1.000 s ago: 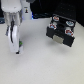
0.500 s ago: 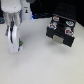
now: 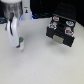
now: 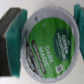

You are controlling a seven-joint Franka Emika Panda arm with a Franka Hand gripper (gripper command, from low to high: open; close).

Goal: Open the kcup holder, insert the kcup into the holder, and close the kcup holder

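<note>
The kcup (image 4: 48, 41), its green foil lid filling the wrist view, sits clamped between the two teal-padded fingers (image 4: 14, 35) of the gripper (image 3: 19, 44). In the exterior view the pod shows as a white cup with a green lid at the gripper's tip, at middle left of the frame, low over the pale table (image 3: 42, 67). The kcup holder (image 3: 61, 31) stands well apart at upper right, a black box whose drawer appears pulled out toward the lower part of the frame, pods visible in its round slots. By that reading the opening step is done and the insertion step is in hand: the pod is grasped and already being lifted. The next move calls for a further lift and a travel toward the exterior view's right, then a descent into a vacant slot; which slots are free is too blurred to say. Bare tabletop lies between gripper and holder, leaving open room for the transfer.
</note>
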